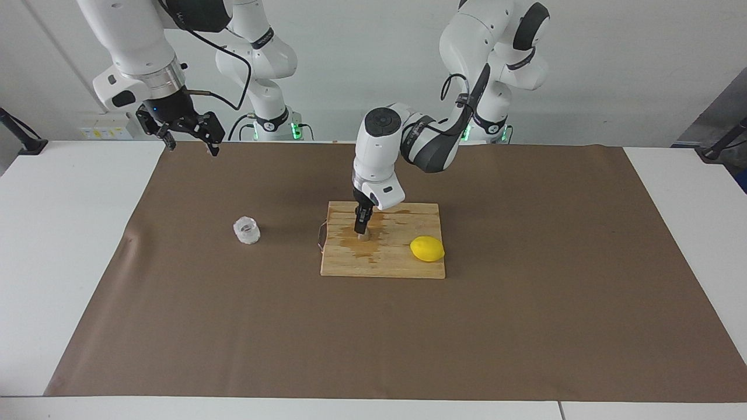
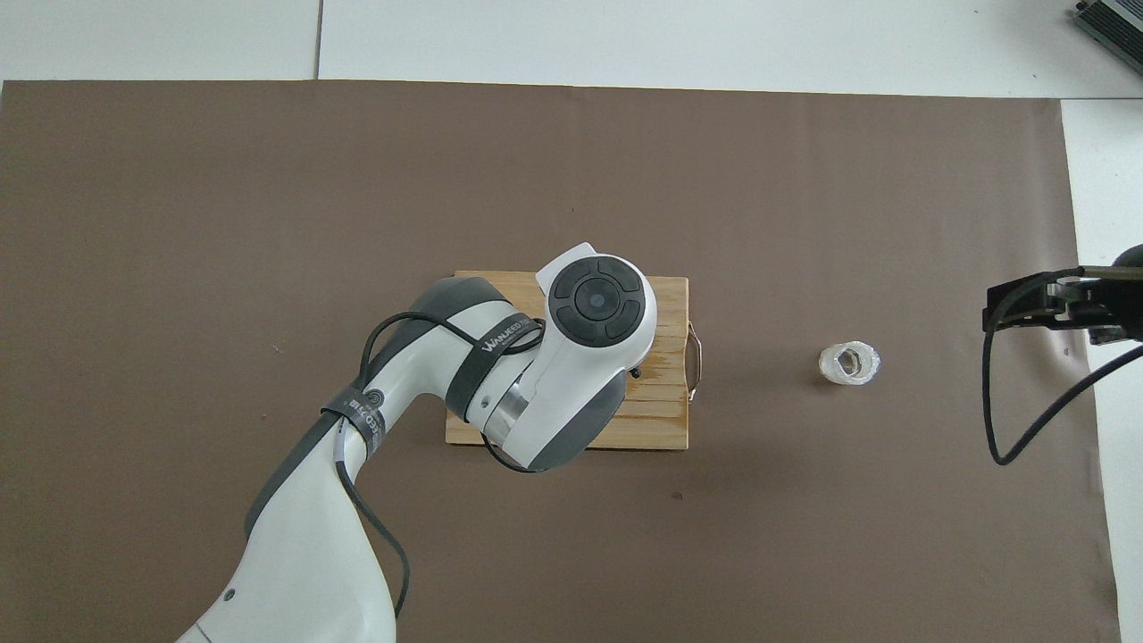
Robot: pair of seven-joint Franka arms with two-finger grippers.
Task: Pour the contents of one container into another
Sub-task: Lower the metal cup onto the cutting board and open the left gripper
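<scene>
On your wooden cutting board [image 1: 402, 262], a lemon [image 1: 427, 249] lies beside the jigger [image 1: 363, 236]. The left gripper [image 1: 362, 228] is opening its jaws at the jigger. The glass cup [image 1: 247, 230] stands toward the right arm's end of the worktop; the right gripper [image 1: 189, 140] waits, jaws open.

Two high, distant, opposed views, both over one wooden board [image 1: 382, 248].

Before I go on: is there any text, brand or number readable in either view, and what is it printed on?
"WANJEED": on the black strap around the left arm, overhead view; letters after it are too blurred to read.
A second strap lower on that arm carries print too small to read.
Cup, board, lemon: no text.
</scene>
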